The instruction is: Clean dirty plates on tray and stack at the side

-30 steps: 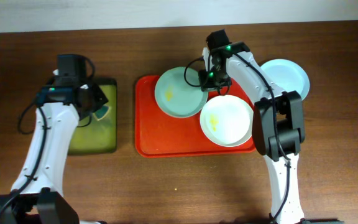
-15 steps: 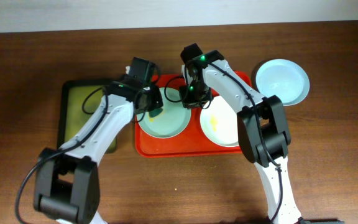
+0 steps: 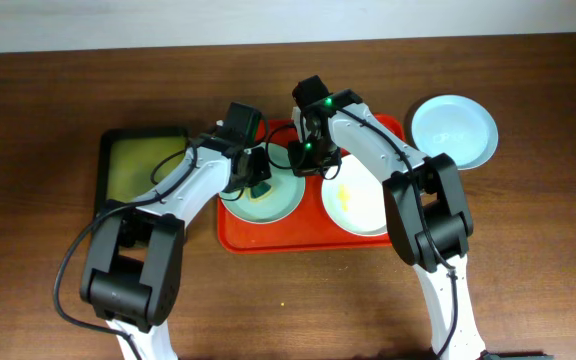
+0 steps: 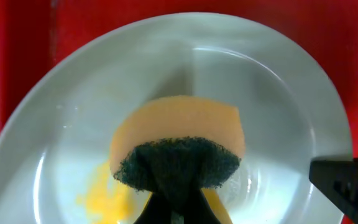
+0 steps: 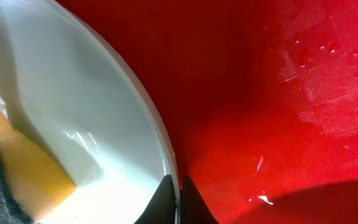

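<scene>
A pale mint plate (image 3: pixel 268 196) with a yellow smear (image 4: pixel 101 193) lies at the left of the red tray (image 3: pixel 268 238). My left gripper (image 3: pixel 258 184) is shut on a yellow sponge with a dark green scouring side (image 4: pixel 179 146) and presses it on this plate (image 4: pixel 278 112). My right gripper (image 3: pixel 306 160) is shut on the plate's rim (image 5: pixel 160 149) at its far right edge. A white plate (image 3: pixel 368 205) with a yellow smear lies at the tray's right. A second mint plate (image 3: pixel 454 130) sits on the table right of the tray.
A black-rimmed tray with a yellow-green inside (image 3: pixel 143 165) stands on the wooden table left of the red tray. The red tray floor (image 5: pixel 278 93) is wet beside the plate.
My left arm swung from the black-rimmed tray over to the red tray and brought the sponge down on the mint plate. My right gripper pulled that plate leftward and holds its rim.
</scene>
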{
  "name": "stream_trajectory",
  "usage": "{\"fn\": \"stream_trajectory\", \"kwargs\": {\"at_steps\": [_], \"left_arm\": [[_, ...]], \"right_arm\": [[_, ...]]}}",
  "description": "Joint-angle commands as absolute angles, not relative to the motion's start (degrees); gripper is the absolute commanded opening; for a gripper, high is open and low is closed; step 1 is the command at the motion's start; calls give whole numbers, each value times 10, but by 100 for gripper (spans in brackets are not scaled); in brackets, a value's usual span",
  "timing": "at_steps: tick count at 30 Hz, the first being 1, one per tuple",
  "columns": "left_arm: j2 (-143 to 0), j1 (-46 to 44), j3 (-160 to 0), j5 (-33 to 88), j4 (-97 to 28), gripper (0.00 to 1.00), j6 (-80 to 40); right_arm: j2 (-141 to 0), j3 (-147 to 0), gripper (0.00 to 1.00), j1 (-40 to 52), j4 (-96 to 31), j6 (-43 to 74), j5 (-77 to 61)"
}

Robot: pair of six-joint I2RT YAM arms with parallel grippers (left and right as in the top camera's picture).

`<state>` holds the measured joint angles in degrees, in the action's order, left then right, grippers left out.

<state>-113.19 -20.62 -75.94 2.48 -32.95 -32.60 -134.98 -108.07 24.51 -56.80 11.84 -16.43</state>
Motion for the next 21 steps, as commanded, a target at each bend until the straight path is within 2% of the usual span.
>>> {"fn": "stream_trajectory", "kwargs": {"at_steps": [1,7,10,14,18,21], "left_arm": [[-1145,-208,-758,30,-329,0,-329],[-1165,-196,-759,-154,-406,0,-329],[-1164,-183,-766,-177,-430,0,-329],[-1161,-182,-830,-129,-472,0,-325],[-1168,-185,-846,71,-430,0,-312],[-1199,-209,-842,88,-408,0,-312]], "right_arm": [[-1373,-1057,4,250,-564,121,-148],[-1373,-1057,4,250,-569,121,-148],[-1373,-1057,4,250,-568,121,-148],[-1373,-1057,4,250,-567,121,-148],[-1373,-1057,4,250,-566,121,-148],[-1373,-1057,4,250,-565,121,-148]]}}
